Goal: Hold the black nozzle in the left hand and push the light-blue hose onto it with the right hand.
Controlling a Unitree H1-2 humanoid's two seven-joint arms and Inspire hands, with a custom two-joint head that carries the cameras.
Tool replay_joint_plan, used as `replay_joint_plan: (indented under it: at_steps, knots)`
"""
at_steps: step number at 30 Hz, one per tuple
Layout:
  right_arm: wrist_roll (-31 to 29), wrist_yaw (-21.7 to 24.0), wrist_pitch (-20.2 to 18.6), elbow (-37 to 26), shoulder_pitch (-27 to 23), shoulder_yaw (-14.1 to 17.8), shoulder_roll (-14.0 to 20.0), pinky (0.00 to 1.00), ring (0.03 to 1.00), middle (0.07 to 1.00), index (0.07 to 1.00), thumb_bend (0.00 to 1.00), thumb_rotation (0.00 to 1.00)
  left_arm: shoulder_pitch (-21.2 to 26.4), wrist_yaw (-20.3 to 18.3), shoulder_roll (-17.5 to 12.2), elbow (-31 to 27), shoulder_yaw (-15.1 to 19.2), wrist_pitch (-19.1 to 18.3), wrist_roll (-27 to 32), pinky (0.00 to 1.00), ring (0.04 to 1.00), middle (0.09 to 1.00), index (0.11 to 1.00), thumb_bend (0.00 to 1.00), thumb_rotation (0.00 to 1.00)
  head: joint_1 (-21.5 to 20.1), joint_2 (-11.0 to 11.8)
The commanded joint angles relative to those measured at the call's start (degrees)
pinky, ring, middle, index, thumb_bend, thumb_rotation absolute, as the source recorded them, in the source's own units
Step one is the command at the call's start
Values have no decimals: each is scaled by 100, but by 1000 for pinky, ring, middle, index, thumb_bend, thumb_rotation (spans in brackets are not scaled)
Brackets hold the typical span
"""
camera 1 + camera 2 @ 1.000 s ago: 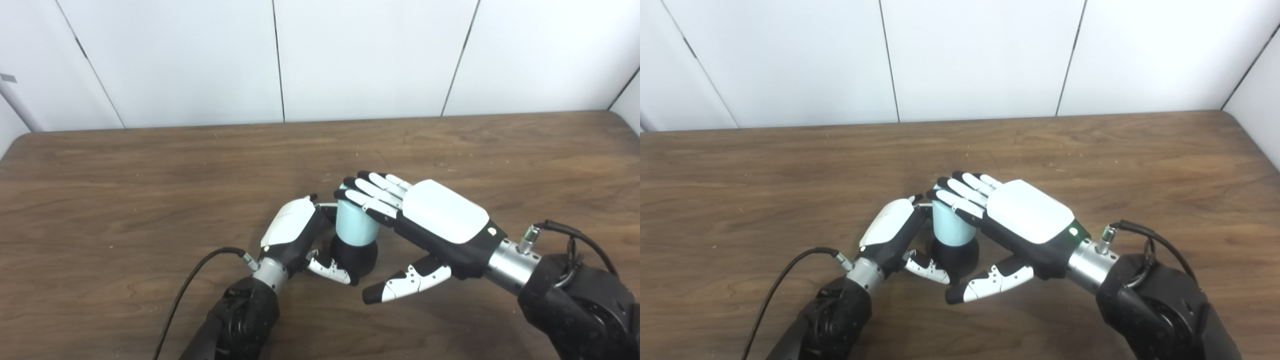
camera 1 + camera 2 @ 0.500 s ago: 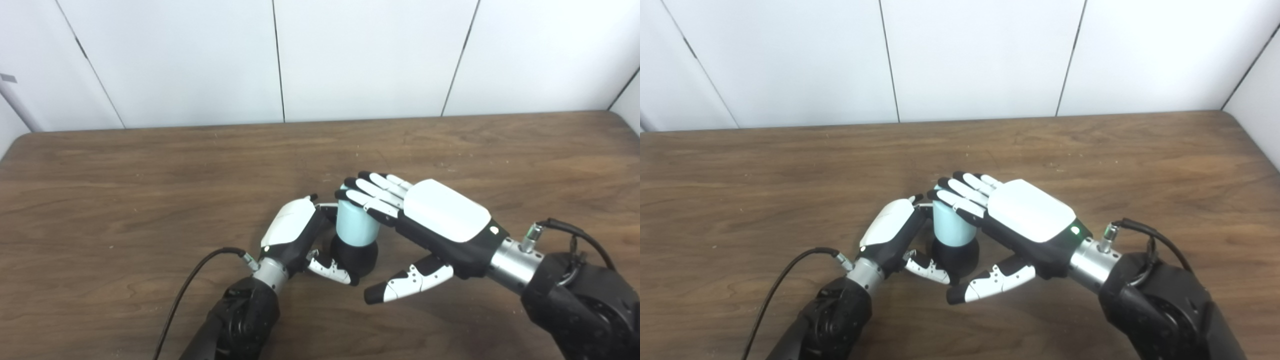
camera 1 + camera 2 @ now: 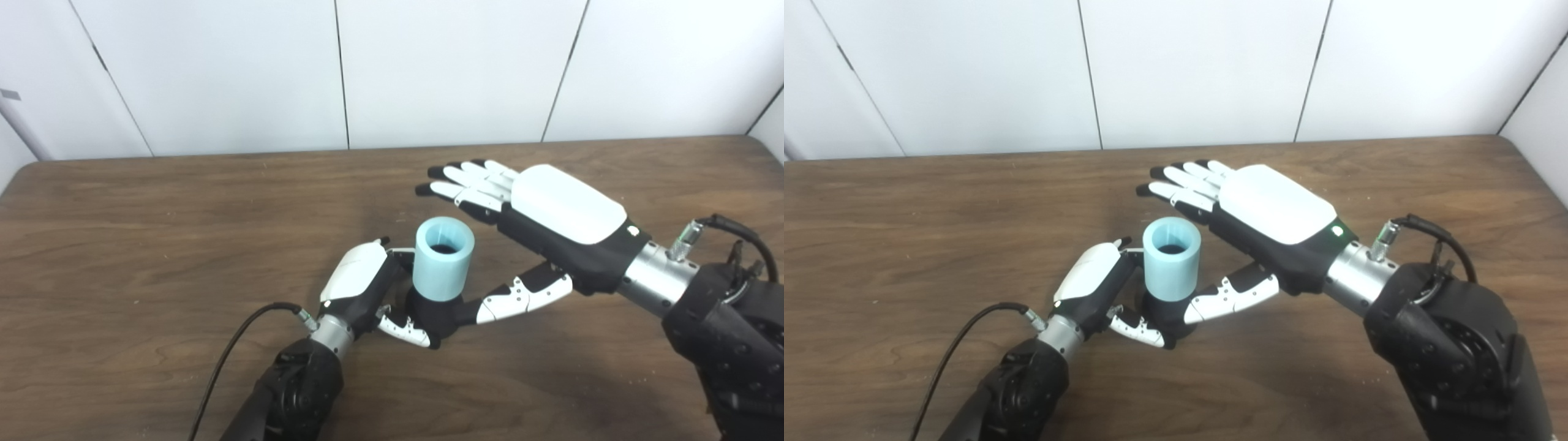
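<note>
The smooth light-blue hose [image 3: 443, 257], a short hollow cylinder, stands upright on the rounded black nozzle [image 3: 432, 315], gripped by the left hand [image 3: 367, 288]. The right hand [image 3: 539, 214] hovers above, fingers spread, holding nothing.

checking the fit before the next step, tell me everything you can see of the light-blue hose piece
The light-blue hose piece is a short, thick-walled tube of matte plastic or rubber look. It stands upright with its round open mouth facing up, dark inside. Its lower end sits on the black rounded nozzle, which the left hand grips from the side. The right hand hovers open above and beyond it; its thumb is clear of the hose.
</note>
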State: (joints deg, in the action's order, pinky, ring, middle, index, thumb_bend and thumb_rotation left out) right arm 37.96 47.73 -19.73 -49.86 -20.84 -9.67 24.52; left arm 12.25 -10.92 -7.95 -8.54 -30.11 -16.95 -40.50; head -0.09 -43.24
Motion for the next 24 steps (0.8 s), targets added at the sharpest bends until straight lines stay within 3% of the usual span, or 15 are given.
replay_joint_plan:
  at_steps: [1,16,17,18,19,24]
  knots:
    - [86,-233,100,-66,-164,140,-11,1000,1000,987,945,538,716,-210,-458,-49,329,-147,-205,55,996,716,549,453,513,0,-4,-3]
    - [226,-82,-55,11,-177,241,97,1000,1000,989,945,531,713,-223,-360,-1,353,-102,-162,48,983,708,522,471,519,0,7,3]
    - [240,-69,-61,13,-170,242,106,1000,1000,988,946,531,712,-216,-358,-4,346,-112,-172,10,972,722,610,487,519,27,6,2]
    - [250,-58,-64,13,-166,245,111,1000,1000,988,946,532,712,-212,-358,-7,338,-119,-179,-16,961,737,664,600,657,13,7,4]
    - [255,-46,-66,16,-162,251,120,1000,1000,988,946,532,712,-206,-363,-14,326,-128,-189,-46,956,745,692,658,728,6,7,3]
    - [293,43,-94,-2,-129,282,148,1000,1000,987,957,532,710,-160,-393,-88,180,-251,-243,-420,976,880,879,848,920,19,4,-17]
